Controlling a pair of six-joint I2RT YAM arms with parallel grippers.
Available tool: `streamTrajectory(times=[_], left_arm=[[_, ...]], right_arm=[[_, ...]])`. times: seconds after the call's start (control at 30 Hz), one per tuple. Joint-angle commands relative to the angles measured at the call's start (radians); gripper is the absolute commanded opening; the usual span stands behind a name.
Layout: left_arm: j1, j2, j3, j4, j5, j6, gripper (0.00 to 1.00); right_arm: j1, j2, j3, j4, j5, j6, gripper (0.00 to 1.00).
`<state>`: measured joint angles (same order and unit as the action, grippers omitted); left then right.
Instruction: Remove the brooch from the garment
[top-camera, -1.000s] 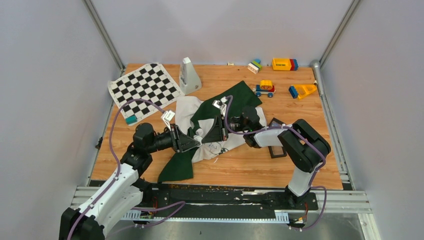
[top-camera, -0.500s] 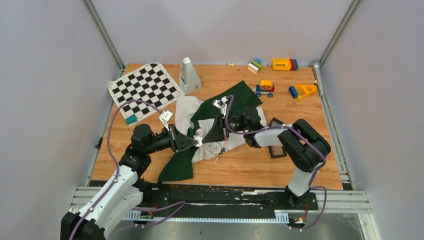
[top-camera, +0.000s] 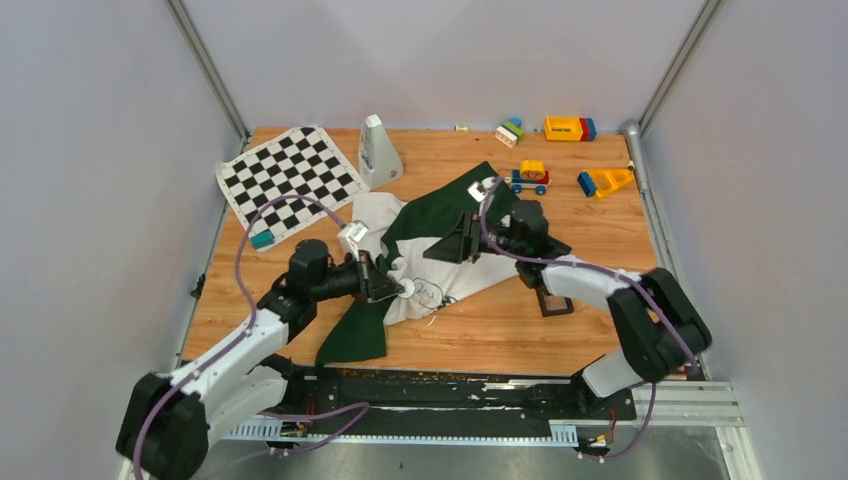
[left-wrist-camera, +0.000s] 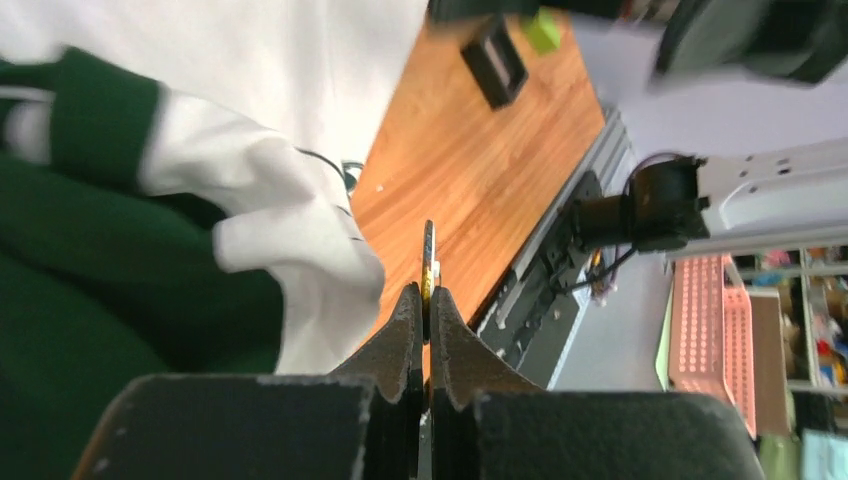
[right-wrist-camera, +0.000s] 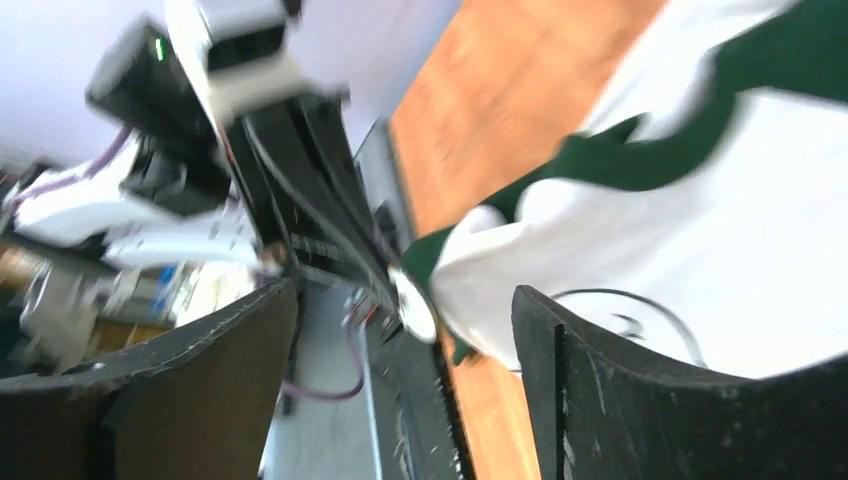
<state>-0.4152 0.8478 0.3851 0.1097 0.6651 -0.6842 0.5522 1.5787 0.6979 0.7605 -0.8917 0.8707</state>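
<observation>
The garment (top-camera: 440, 215), a white T-shirt with dark green sleeves, lies crumpled at mid table. My left gripper (top-camera: 398, 288) is at its near-left edge, shut on the brooch (top-camera: 409, 288), a small round piece with a pale face. Seen edge-on in the left wrist view, the brooch (left-wrist-camera: 428, 262) is a thin gold sliver pinched in my left gripper (left-wrist-camera: 423, 292), just clear of a white fold of the garment (left-wrist-camera: 290, 235). Over the shirt's green part my right gripper (top-camera: 447, 245) stands open with nothing in it. In its view, right gripper (right-wrist-camera: 405, 290), the brooch (right-wrist-camera: 412, 300) shows ahead.
A small black square tray (top-camera: 556, 302) lies on the wood by the right arm. A chequered mat (top-camera: 290, 175) and a white cone-shaped object (top-camera: 378, 150) are at the back left. Toy blocks (top-camera: 569, 128) and a toy car (top-camera: 530, 177) sit at the back right.
The left gripper has shut on the brooch and come down a little with it. The right gripper has opened and drawn back up and to the right, off the spot where both met.
</observation>
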Motion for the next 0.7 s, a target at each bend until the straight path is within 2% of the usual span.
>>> streamTrajectory(times=[0.0,0.1,0.13,0.17,0.23,0.3,0.33,0.37,0.4,0.43,0.5,0.53,0.67], left_arm=[[-0.185,0.233,0.117,0.050,-0.081,0.102,0.00],[-0.224,0.374,0.197,0.054,-0.075,0.152,0.00],[-0.225,0.443,0.210,0.040,-0.086,0.162,0.00],[-0.220,0.476,0.246,-0.026,-0.151,0.177,0.00],[-0.165,0.573,0.286,-0.094,-0.214,0.182,0.00],[-0.038,0.652,0.278,-0.084,-0.170,0.150,0.00],[0.057,0.682,0.261,-0.072,-0.153,0.118,0.00],[0.104,0.692,0.254,-0.059,-0.157,0.109,0.00],[0.175,0.688,0.252,-0.071,-0.187,0.108,0.00],[0.199,0.666,0.257,-0.120,-0.293,0.116,0.00],[0.222,0.600,0.270,-0.197,-0.474,0.159,0.00],[0.223,0.574,0.269,-0.209,-0.510,0.184,0.00],[0.163,0.399,0.218,-0.103,-0.434,0.263,0.00]], right_arm=[[-0.133,-0.267,0.031,-0.579,0.340,-0.205,0.80],[-0.203,-0.430,0.054,-0.913,0.552,-0.279,0.83],[-0.212,-0.478,0.056,-1.001,0.630,-0.293,0.88],[-0.216,-0.528,0.054,-1.080,0.710,-0.306,0.92],[-0.217,-0.612,0.029,-1.169,0.806,-0.336,0.93],[-0.218,-0.686,0.004,-1.244,0.868,-0.344,0.87],[-0.217,-0.707,-0.005,-1.267,0.887,-0.312,0.79],[-0.216,-0.723,-0.015,-1.270,0.890,-0.290,0.72],[-0.215,-0.725,-0.019,-1.276,0.891,-0.268,0.70],[-0.214,-0.715,-0.015,-1.293,0.926,-0.246,0.70],[-0.213,-0.666,0.002,-1.327,0.975,-0.229,0.70],[-0.213,-0.630,0.009,-1.341,0.988,-0.232,0.70],[-0.193,-0.476,0.062,-1.431,1.056,-0.197,0.69]])
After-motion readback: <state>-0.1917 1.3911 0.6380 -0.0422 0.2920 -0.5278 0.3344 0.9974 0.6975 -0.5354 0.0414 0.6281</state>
